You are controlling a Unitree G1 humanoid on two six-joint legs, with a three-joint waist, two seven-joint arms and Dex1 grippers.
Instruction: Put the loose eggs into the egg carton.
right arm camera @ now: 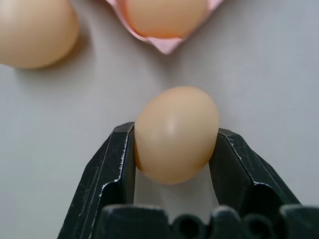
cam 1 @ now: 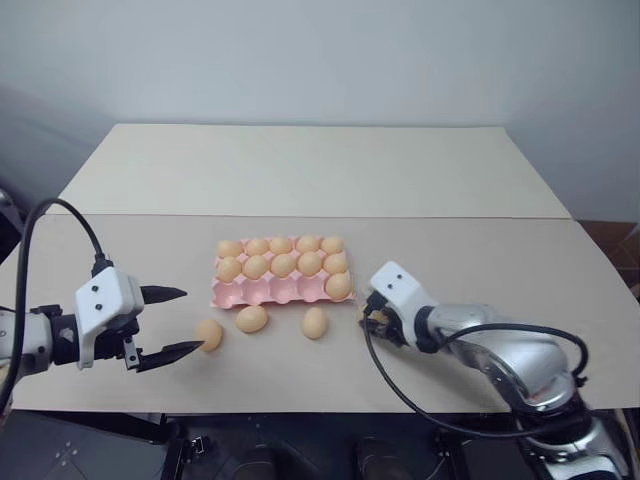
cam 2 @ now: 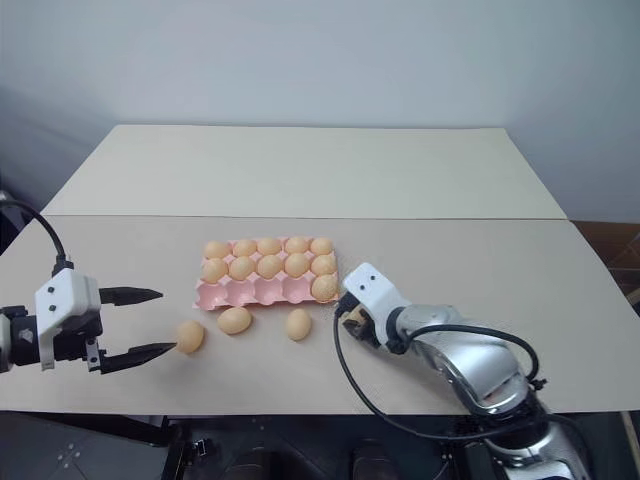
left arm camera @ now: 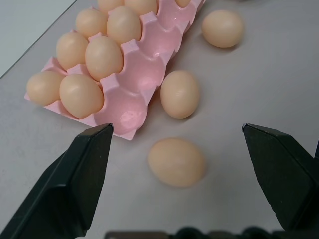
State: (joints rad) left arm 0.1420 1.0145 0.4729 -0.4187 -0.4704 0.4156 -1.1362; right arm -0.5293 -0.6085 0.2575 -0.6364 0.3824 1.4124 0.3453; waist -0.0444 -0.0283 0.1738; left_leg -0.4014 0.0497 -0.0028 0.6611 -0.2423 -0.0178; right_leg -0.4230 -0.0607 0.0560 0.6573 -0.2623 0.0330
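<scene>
The pink egg carton (cam 1: 262, 292) lies mid-table; its two far rows are full of eggs, and the near row holds one egg (cam 1: 338, 286) at its right end. Three loose eggs lie in front of it: one (cam 1: 209, 334) at the left, one (cam 1: 252, 319) in the middle, one (cam 1: 315, 322) to the right. My left gripper (cam 1: 190, 320) is open, with the leftmost egg (left arm camera: 177, 162) just past its fingertips. My right gripper (right arm camera: 175, 130) is shut on a fourth loose egg (right arm camera: 177, 144) just above the table, by the carton's near right corner (right arm camera: 164, 44).
The tan table (cam 1: 480, 260) runs wide on both sides of the carton. A second, paler table (cam 1: 310, 165) adjoins it behind. Black cables (cam 1: 400, 395) loop off both wrists near the front edge.
</scene>
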